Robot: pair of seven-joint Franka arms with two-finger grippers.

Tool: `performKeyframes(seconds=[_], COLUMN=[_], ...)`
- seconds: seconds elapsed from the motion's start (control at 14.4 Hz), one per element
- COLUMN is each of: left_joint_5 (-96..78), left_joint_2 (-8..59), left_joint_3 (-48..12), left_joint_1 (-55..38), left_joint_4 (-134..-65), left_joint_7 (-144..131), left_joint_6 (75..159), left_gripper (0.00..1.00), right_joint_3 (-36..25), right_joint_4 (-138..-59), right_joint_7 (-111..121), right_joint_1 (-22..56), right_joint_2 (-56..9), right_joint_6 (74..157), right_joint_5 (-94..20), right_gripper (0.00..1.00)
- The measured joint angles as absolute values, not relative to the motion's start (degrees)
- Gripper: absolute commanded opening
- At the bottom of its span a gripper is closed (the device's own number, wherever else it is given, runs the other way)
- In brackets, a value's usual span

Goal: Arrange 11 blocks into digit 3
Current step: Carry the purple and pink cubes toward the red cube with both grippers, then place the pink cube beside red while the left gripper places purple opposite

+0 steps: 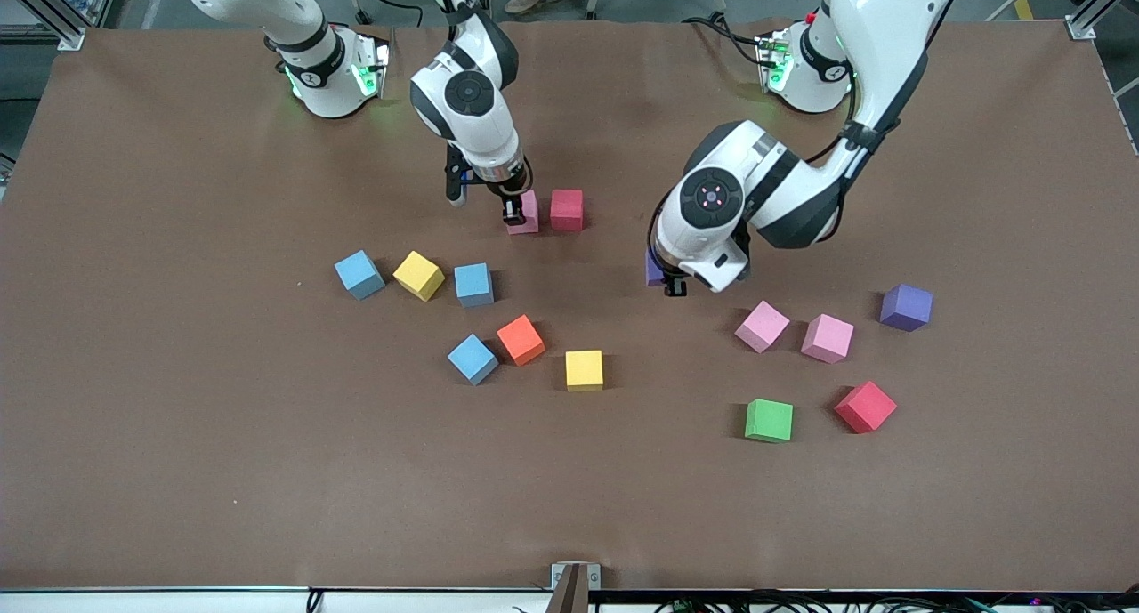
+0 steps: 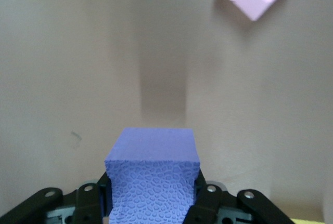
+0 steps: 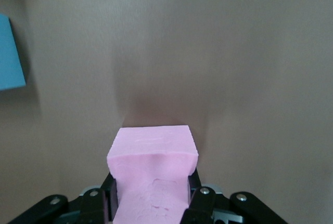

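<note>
Front view, surface: brown paper-covered table (image 1: 178, 471); grey floor at the robots' end
Left gripper (image 2: 152, 203): clamped on purple block (image 2: 153, 182)
Right gripper (image 3: 151, 203): clamped on pink block (image 3: 152, 177)

no readable text, labels or numbers anywhere

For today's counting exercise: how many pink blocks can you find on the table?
3. One pink block is clamped in the right gripper beside a red block; two lie side by side toward the left arm's end. None seems hidden.
</note>
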State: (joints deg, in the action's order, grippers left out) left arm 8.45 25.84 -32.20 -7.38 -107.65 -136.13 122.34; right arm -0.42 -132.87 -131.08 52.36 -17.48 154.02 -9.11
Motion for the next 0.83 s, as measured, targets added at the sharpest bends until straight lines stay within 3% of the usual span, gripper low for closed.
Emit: performKeyframes(seconds=[0.35,0.83], left_joint_5=[7.9,7.8], left_joint_2=[25.0,24.9], left_joint_3=[-34.5,-37.3], left_joint_1=[-7.6,-7.6], left_joint_4=[-117.1,-118.7], left_joint_7=[-145.5,-151.3], left_joint_6=[134.3,137.0], left_gripper=[0.34,0.34], right_joint_3=[-0.4,-0.6], right_joint_4=[-130.6,-129.2], right_joint_7=[-132.1,-132.1], right_joint_1=[53.1,53.6], right_joint_2=[-19.2,-19.7], right_joint_6=[153.3,151.0], right_joint_5=[-9.2,-9.1], right_gripper=[0.0,0.0])
